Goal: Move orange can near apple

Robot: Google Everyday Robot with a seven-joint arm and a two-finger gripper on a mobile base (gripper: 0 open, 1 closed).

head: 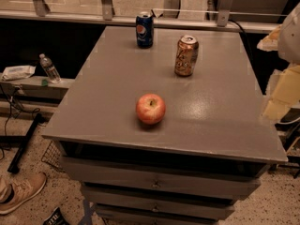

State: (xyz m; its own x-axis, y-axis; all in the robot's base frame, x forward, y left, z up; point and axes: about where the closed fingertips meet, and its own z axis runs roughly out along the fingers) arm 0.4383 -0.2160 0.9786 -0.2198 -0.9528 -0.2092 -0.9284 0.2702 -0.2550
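- Camera view: the orange can [186, 55] stands upright on the far right part of the tabletop [220, 121]. The apple [150, 108] sits nearer the front edge, left of the can and apart from it, so the move is not yet done.
- Camera view: a dark blue can [145, 29] stands upright at the far edge, left of the orange can and apart from it.
- Camera view: my arm [283, 86] shows as a pale, yellowish shape at the right edge, off the tabletop's right side. My jaws are out there with it, well apart from the orange can. They are open.
- Risk, as I judge it: coming in from the right, I could clip the can's side and tip it, since it is tall and narrow.
- Risk: a grasp too near the silver top could let the can swing or slip while I carry it.
- Risk: setting it down too close could nudge the apple, which is round and may roll toward the front edge.
- Risk: a wide sweep left might knock the blue can.
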